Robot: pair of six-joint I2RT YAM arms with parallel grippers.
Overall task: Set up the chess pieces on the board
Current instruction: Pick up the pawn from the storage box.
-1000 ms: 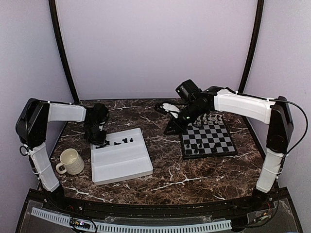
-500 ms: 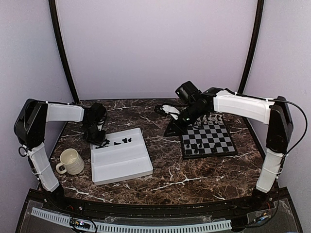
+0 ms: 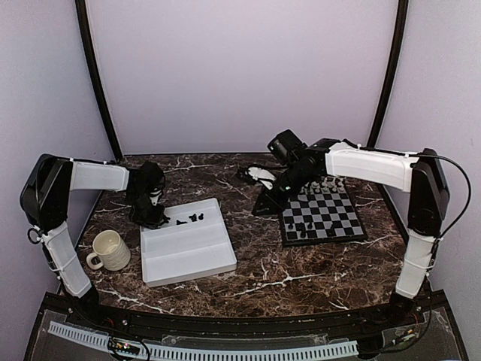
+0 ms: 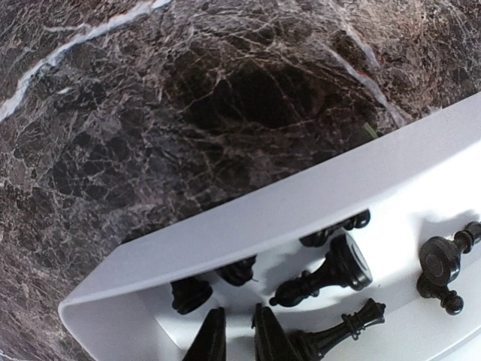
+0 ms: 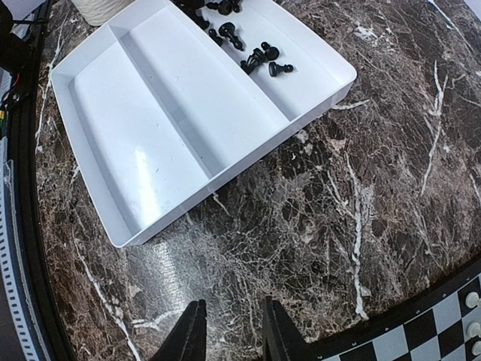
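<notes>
Board (image 3: 334, 214): it lies flat on the right side of the dark marble table (image 3: 301, 274).
White pieces (image 3: 328, 183): I see a row of them standing along the far edge of the board.
Black pieces on the board (image 3: 304, 228): a few stand on the near side, toward the left corner.
Black pieces in the tray (image 4: 323, 274): a bunch sit in the far part of the white tray (image 3: 188, 252), at its left end. Some lie on their sides.
Left gripper (image 4: 237, 323): it hangs over that far left corner of the tray, right by the black pieces. Its two fingers are part open, with a small gap between them. I cannot tell if they pinch anything.
Right gripper (image 5: 229, 327): it hangs over bare table between the tray and the board, just beside the board's corner. Its fingers are apart and nothing is in them.
Mug (image 3: 110, 250): it stands left of the tray, well away from the board.
</notes>
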